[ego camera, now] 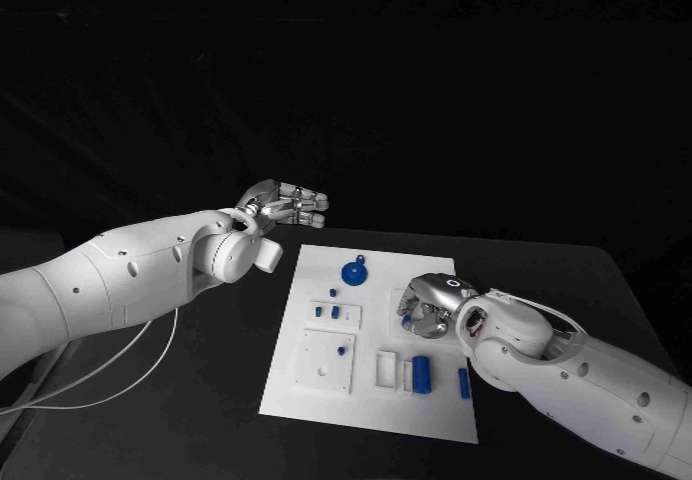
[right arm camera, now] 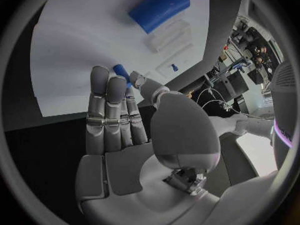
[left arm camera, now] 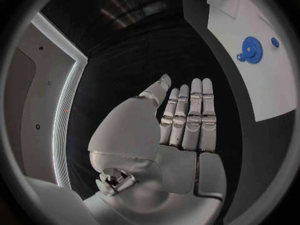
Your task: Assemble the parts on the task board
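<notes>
The white task board [ego camera: 368, 405] lies mid-table. My right hand [ego camera: 428, 305] hangs low over its right side, and thumb and a finger pinch a small blue part [right arm camera: 122, 75], which shows under the hand [ego camera: 408, 320]. My left hand [ego camera: 284, 208] is raised off the board's far left corner with fingers [left arm camera: 187, 115] straight and nothing in it. On the board [left arm camera: 275, 85] lie a blue gear [ego camera: 355, 271] [left arm camera: 251, 49], small blue pegs [ego camera: 333, 312], a blue cylinder [ego camera: 421, 373] [right arm camera: 159, 7] and a thin blue bar [ego camera: 463, 383].
A white block [ego camera: 326, 365] with a small blue piece [ego camera: 340, 350] sits on the board's near left, a white slotted holder [ego camera: 387, 367] beside the cylinder. A white cable [ego camera: 130, 370] trails over the black table under my left arm.
</notes>
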Robot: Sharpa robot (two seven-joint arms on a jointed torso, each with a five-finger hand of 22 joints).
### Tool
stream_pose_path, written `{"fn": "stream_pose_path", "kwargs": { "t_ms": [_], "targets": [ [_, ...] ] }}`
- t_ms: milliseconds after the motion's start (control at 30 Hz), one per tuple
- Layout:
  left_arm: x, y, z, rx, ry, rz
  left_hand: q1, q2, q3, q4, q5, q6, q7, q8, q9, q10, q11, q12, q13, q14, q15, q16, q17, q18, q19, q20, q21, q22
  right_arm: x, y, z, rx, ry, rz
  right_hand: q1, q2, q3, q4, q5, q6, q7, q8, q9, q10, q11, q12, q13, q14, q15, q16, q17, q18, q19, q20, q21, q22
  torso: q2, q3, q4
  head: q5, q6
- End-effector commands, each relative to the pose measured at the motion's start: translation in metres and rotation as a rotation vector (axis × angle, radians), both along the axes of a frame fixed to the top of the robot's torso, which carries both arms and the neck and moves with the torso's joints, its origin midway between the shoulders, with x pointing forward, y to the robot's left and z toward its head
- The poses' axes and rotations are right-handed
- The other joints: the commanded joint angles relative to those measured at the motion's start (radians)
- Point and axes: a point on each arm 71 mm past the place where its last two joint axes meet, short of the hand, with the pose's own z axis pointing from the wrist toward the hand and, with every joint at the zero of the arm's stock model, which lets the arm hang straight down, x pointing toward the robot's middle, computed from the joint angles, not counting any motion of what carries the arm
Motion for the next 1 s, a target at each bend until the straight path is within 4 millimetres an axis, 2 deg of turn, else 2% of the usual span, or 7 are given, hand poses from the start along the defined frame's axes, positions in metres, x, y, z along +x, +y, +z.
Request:
{"fn": "stream_pose_path", "kwargs": {
  "t_ms": [33,167,733,1000],
  "targets": [
    [-0.0012,-0.0034,0.0006,-0.009,0.007,-0.024,-0.006,0.0,-0.003,-0.001,0.002,0.002,0.003,-0.001,0.0,0.001,0.0,-0.005,-0.001,0.001,-0.001,-0.004,0.001,-0.012,-0.004,-0.002,0.004,-0.003,-0.0002,0.0004,-0.0009,-0.015,-0.027,0.006,0.0,0.014,0.011,-0.002,0.003,0.018,0.0,0.0,0.002,0.02,-0.005,0.001,0.002,0.0,-0.01,0.004,0.002,-0.003,0.028,-0.01,0.006,0.006,0.0,-0.0011,0.0013,-0.001,-0.003],
    [-0.0017,-0.0039,0.0003,-0.009,0.012,-0.027,-0.007,0.0,-0.004,-0.001,0.002,0.001,0.004,-0.001,0.0,0.0,0.0,-0.005,-0.001,0.001,-0.001,-0.004,0.001,-0.012,-0.004,-0.002,0.003,-0.004,0.0003,-0.0009,-0.0027,-0.03,-0.032,-0.002,-0.005,0.011,0.028,-0.012,0.034,0.022,-0.001,0.0,0.002,0.026,-0.006,0.0,0.003,-0.001,-0.012,0.003,0.006,-0.008,0.023,-0.015,0.011,0.023,0.0,-0.0009,0.0001,0.001,-0.004],
    [-0.0018,-0.0015,-0.0001,-0.006,0.017,-0.023,-0.009,-0.003,-0.008,0.0,0.003,-0.01,0.006,-0.001,0.0,-0.007,0.003,-0.004,0.0,-0.006,0.002,-0.004,0.0,-0.011,-0.005,0.002,-0.001,-0.012,-0.0015,0.0011,-0.0061,-0.053,-0.041,-0.003,-0.013,-0.005,0.022,-0.013,0.038,0.01,0.001,-0.001,0.001,0.013,-0.002,0.0,0.002,-0.004,-0.008,-0.002,0.009,-0.006,0.015,-0.011,0.005,0.039,0.0,0.0004,-0.0005,0.003,-0.008],
    [-0.0023,-0.0013,-0.0002,-0.006,0.019,-0.025,-0.009,-0.001,-0.008,0.001,0.003,-0.009,0.006,-0.001,0.001,-0.006,0.002,-0.004,0.0,-0.004,0.001,-0.003,0.0,-0.01,-0.002,0.001,-0.001,-0.015,-0.0019,0.0007,-0.0102,-0.059,-0.013,0.006,-0.015,-0.003,0.006,-0.006,0.054,0.011,0.0,0.0,0.001,0.013,-0.003,0.0,0.002,-0.003,-0.008,-0.003,0.009,-0.007,0.017,-0.011,-0.003,0.04,0.0,0.0004,0.0,0.003,-0.008]
  ]
}}
